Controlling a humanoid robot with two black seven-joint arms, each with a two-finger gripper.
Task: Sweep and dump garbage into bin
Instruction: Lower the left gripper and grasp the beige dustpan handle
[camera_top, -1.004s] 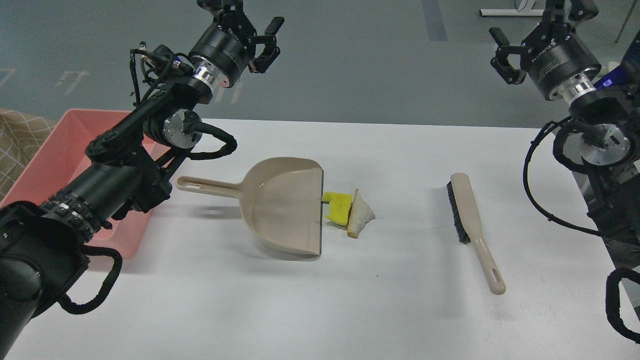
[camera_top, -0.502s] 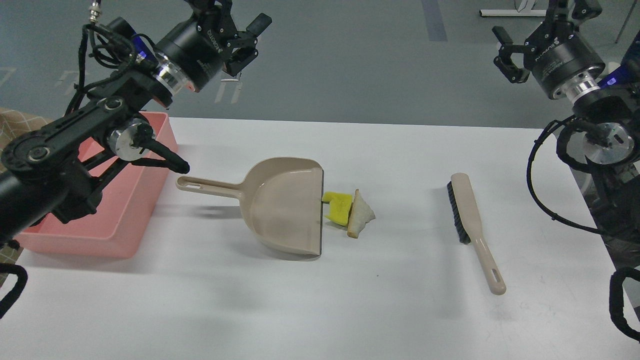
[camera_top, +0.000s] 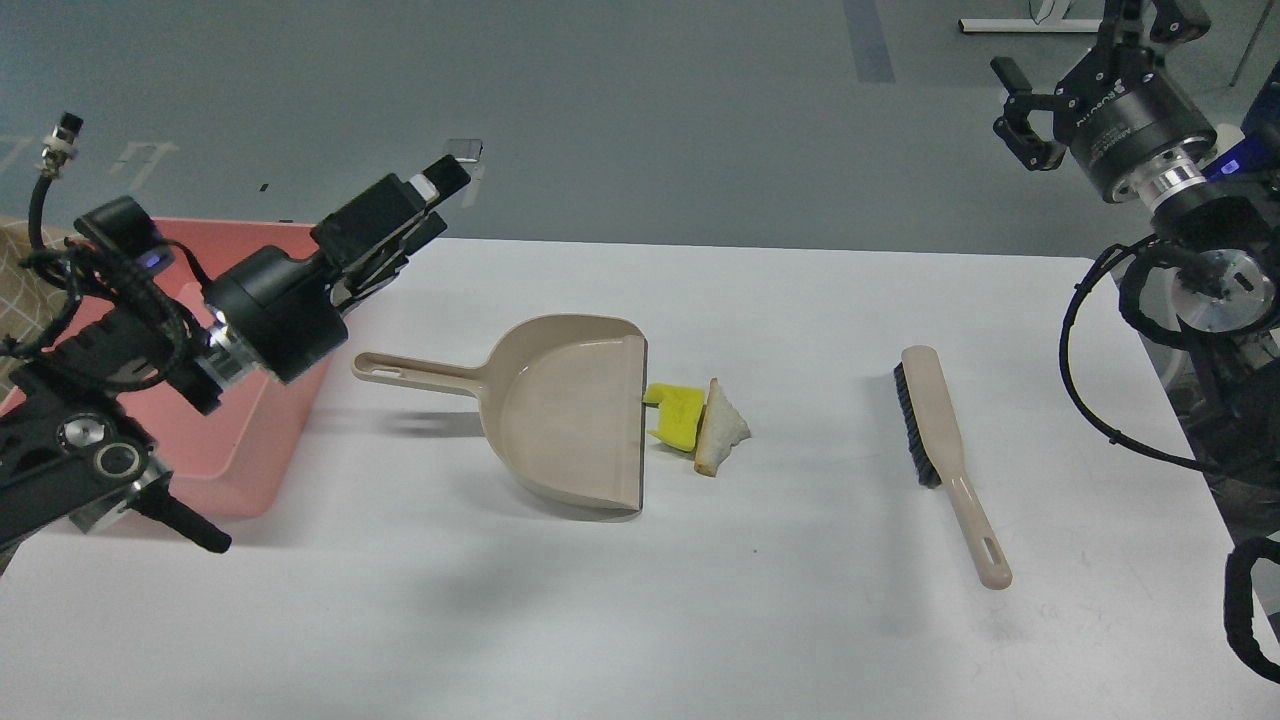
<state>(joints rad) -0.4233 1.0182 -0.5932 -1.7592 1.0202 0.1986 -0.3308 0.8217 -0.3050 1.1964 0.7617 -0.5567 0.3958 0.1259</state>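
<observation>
Grey floor lay beyond a white table (camera_top: 640, 620), where the beige dustpan (camera_top: 575, 415) sat mouth-right with its handle pointing left toward the salmon-pink bin (camera_top: 255, 440) at the table's left edge. Touching the pan's lip were the yellow foam block (camera_top: 676, 415) and, just right of it, the white bread slice (camera_top: 722, 428); neither was inside the pan yet. Further right, well apart from the garbage, the brush (camera_top: 945, 455) lay untouched.

Over the last second the left arm had swung down from high above the table, and the left gripper (camera_top: 445, 185) now hung lower, over the bin's far right corner, fingers pointing right and up; they looked apart and held nothing. That drop probably set up a reach for the dustpan handle. The right gripper (camera_top: 1040, 110) had barely shifted at the far right; it was empty, its fingers spread wide open.
</observation>
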